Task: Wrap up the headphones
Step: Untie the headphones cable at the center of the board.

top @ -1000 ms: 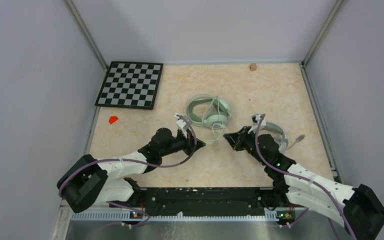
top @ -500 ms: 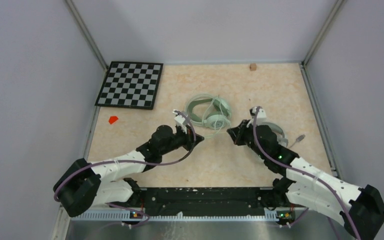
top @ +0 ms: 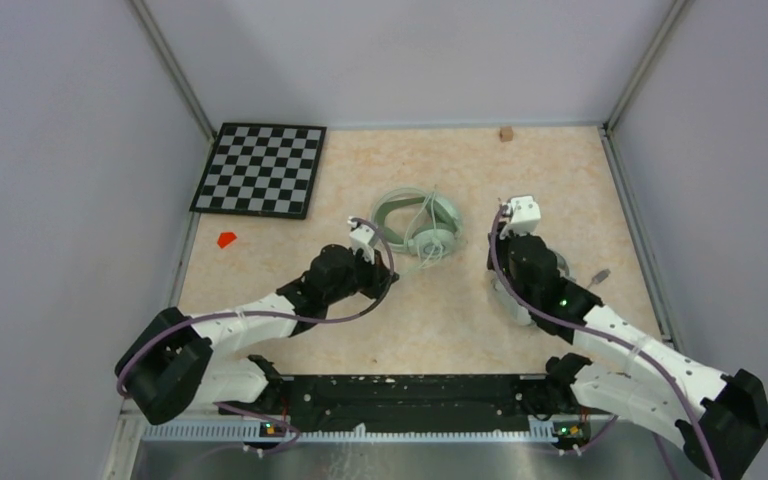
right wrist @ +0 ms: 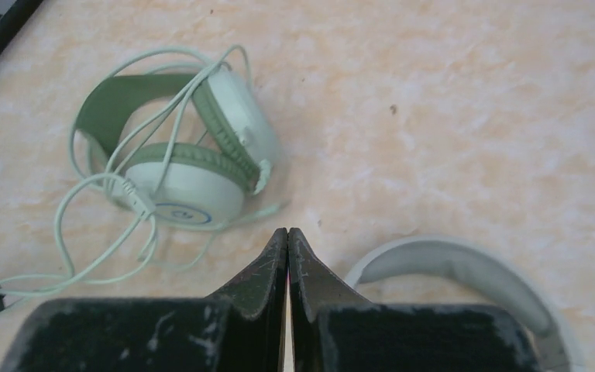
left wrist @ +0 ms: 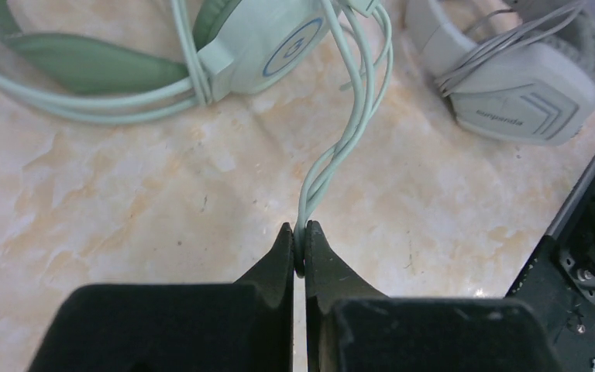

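Observation:
The mint-green headphones [top: 418, 225] lie folded at mid-table, with their pale-green cable [top: 430, 258] looped loosely on and beside them. My left gripper [left wrist: 300, 249] is shut on a few strands of that cable [left wrist: 349, 132], low over the table just near of the green cup [left wrist: 267, 39]; it also shows in the top view [top: 390, 274]. The white headphones [left wrist: 511, 93] lie to the right and are mostly hidden under my right arm in the top view [top: 563, 268]. My right gripper [right wrist: 287, 236] is shut and empty, above the white headband [right wrist: 449, 263] and apart from the green headset [right wrist: 194, 163].
A checkerboard [top: 260, 168] lies at the back left, with a small red piece [top: 226, 239] near it. A small brown block [top: 506, 133] sits at the back wall. The white headset's plug [top: 600, 275] lies near the right rail. Walls close in three sides.
My right gripper has pulled away from the green cable to the right and turned over the white headset. My left gripper has drawn back slightly leftward, still pinching the cable.

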Robot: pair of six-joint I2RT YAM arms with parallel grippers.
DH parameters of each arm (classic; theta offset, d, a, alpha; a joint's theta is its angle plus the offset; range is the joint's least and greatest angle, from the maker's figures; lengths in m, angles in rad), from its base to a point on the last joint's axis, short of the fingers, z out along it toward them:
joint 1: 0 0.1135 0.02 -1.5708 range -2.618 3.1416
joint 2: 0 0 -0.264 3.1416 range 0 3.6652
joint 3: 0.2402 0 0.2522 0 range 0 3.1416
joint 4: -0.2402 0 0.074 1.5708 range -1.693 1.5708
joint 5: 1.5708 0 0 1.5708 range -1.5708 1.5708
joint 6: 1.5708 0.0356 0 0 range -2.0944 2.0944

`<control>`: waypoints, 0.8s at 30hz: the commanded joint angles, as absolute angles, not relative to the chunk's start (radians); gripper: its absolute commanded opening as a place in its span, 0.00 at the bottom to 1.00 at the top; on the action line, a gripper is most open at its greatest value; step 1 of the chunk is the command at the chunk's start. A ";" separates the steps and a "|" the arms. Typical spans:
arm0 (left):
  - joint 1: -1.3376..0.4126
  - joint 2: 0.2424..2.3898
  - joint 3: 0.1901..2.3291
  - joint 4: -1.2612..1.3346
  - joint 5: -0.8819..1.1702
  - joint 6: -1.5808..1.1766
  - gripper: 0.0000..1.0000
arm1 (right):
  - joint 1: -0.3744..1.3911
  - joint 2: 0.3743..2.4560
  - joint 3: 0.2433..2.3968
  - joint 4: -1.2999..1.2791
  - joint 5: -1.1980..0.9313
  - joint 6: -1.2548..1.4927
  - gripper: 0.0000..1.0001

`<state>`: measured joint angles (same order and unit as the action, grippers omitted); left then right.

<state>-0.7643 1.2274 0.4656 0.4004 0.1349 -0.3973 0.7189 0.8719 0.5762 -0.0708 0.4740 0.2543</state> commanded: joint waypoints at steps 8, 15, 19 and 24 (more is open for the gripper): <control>-0.758 1.246 0.470 0.397 0.171 -0.390 0.00 | 0.724 0.820 0.518 0.248 0.294 0.130 0.06; -0.758 1.265 0.454 0.455 0.227 -0.391 0.00 | 0.721 1.038 0.657 0.135 0.123 0.493 0.34; -0.758 1.252 0.445 0.458 0.224 -0.387 0.00 | 0.721 1.100 0.634 0.273 -0.016 0.688 0.37; -0.758 1.241 0.439 0.464 0.224 -0.384 0.00 | 0.722 1.180 0.632 0.358 -0.064 0.776 0.46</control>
<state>-0.7589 1.2594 0.4496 0.4046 0.2085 -0.3935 0.7197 1.1374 0.6071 0.2440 0.0181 0.6430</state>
